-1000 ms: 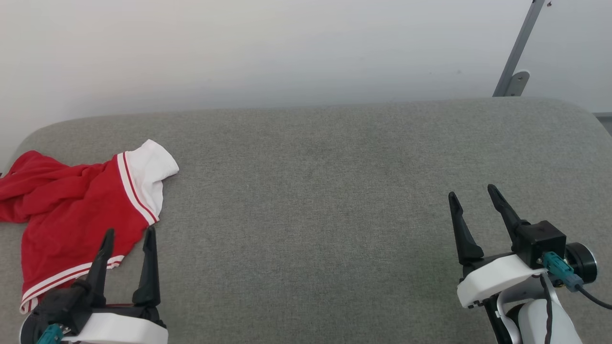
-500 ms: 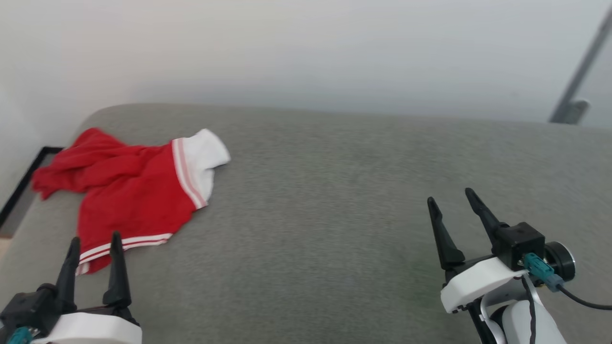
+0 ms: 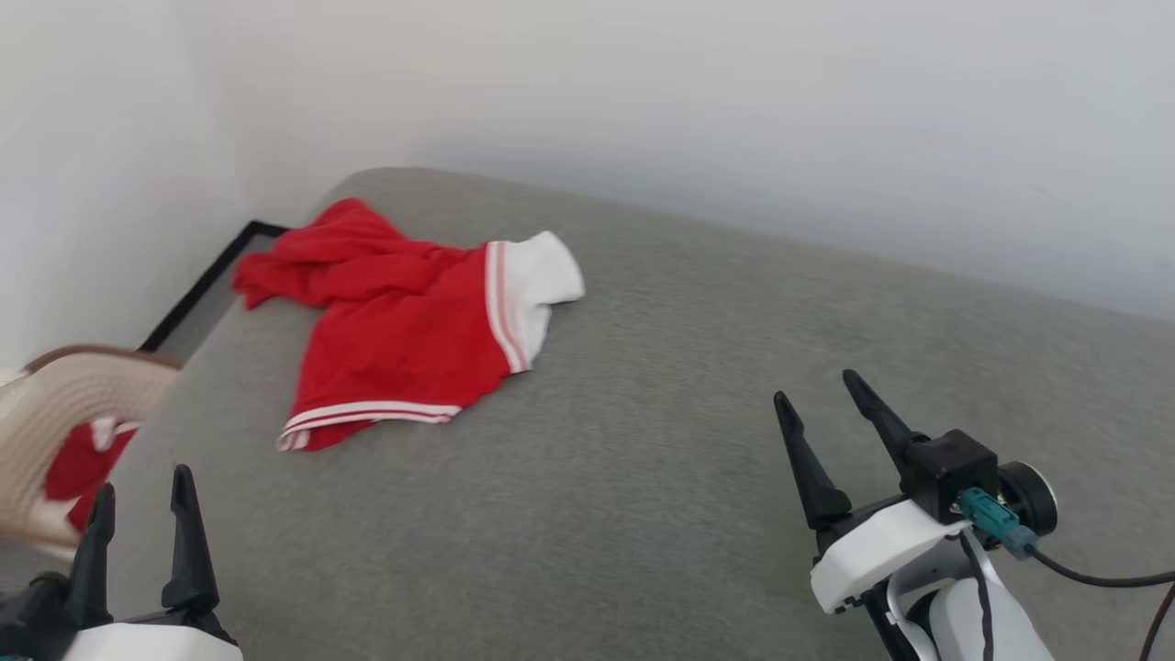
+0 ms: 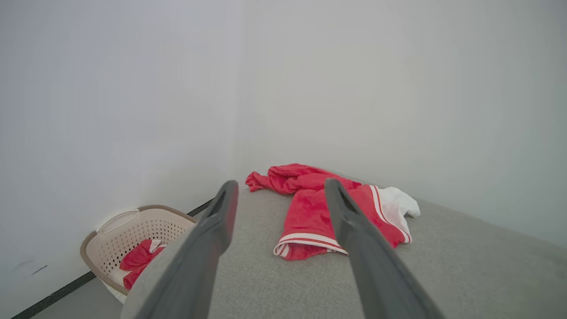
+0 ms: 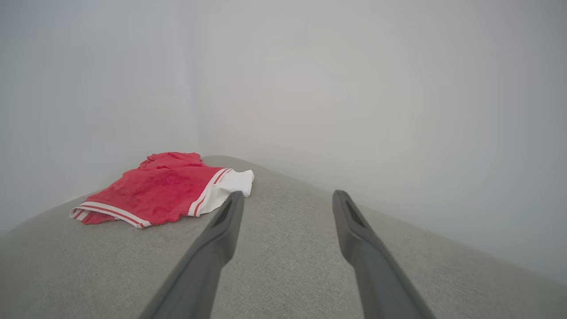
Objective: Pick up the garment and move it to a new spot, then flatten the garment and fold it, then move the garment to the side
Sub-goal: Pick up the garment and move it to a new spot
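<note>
The garment [image 3: 404, 330] is bright red with white striped cuff ends and lies crumpled on the far left part of the grey padded surface [image 3: 661, 477]. My left gripper [image 3: 142, 484] is open at the lower left, well short of the garment and holding nothing. My right gripper [image 3: 815, 387] is open at the lower right, far from the cloth. In the left wrist view the garment [image 4: 310, 212] lies ahead, just beyond the open left gripper [image 4: 281, 184]. In the right wrist view the garment [image 5: 164, 190] lies off to the left of the open right gripper [image 5: 288, 195].
A beige perforated laundry basket [image 3: 55, 404] stands on the floor left of the surface, with more red cloth [image 4: 139, 261] inside it. White walls meet in a corner behind the garment. A black line [image 3: 197, 285] runs along the floor by the left wall.
The whole head picture has swung left, so the garment now sits nearer the middle and the basket has come into view. The garment keeps its place on the surface. Both grippers stay open.
</note>
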Tool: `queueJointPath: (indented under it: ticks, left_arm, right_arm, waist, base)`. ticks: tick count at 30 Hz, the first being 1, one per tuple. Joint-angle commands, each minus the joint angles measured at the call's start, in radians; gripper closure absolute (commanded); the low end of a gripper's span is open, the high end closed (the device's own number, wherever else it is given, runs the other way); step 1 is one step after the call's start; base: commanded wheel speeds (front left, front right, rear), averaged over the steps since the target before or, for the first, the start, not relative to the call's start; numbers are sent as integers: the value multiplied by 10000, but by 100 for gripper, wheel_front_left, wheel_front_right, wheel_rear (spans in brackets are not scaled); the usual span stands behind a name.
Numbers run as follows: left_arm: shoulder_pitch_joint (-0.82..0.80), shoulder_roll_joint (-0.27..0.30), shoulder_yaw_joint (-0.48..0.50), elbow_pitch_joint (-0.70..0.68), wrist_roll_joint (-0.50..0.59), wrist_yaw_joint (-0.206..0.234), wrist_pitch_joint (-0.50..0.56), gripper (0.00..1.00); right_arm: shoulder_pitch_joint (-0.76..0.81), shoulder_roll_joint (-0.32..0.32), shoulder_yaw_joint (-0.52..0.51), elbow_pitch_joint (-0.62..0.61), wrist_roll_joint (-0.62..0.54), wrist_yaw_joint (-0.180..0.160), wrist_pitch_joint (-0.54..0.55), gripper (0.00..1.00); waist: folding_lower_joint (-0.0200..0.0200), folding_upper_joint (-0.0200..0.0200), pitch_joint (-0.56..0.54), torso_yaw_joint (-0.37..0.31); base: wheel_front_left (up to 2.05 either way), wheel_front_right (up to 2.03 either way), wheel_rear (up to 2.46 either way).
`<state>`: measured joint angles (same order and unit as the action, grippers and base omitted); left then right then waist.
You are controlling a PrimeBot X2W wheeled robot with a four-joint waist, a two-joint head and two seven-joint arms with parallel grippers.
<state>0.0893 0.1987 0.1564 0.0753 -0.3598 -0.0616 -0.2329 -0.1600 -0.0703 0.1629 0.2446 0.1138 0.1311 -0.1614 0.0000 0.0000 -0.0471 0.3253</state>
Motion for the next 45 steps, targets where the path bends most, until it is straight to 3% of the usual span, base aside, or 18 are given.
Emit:
queueJointPath:
  ticks: [1, 11, 23, 34, 45]
  left_arm:
    - [107, 44, -16, -66, -18, 19, 25, 0]
    - [92, 57, -65, -91, -179, 19, 31, 0]
    - [-583, 231, -160, 212, -368, -119, -14, 0]
    - [-3386, 1304, -475, 1798, -795, -524, 326, 0]
    - [-6414, 2475, -1369, 4697, -2155, -681, 1230, 0]
  right_arm:
    - [-61, 5, 41, 42, 50, -7, -31, 0]
    - [-131, 25, 71, 108, -6, -7, -19, 0]
    - [-106, 5, -78, -19, -102, -7, 88, 0]
    - [-536, -198, -363, -698, -310, -7, 372, 0]
    - [-1367, -369, -471, -1771, -682, -7, 846, 0]
  waist:
    - [0, 0, -50, 339]
    - [0, 0, 7, 765]
    - [0, 0, 203, 180]
    - [0, 0, 1378, -910]
    - [0, 0, 3478, -2008]
  base:
    - [0, 0, 0]
    - [0, 0, 0]
    - [0, 0, 0]
    - [0, 0, 0]
    - [0, 0, 0]
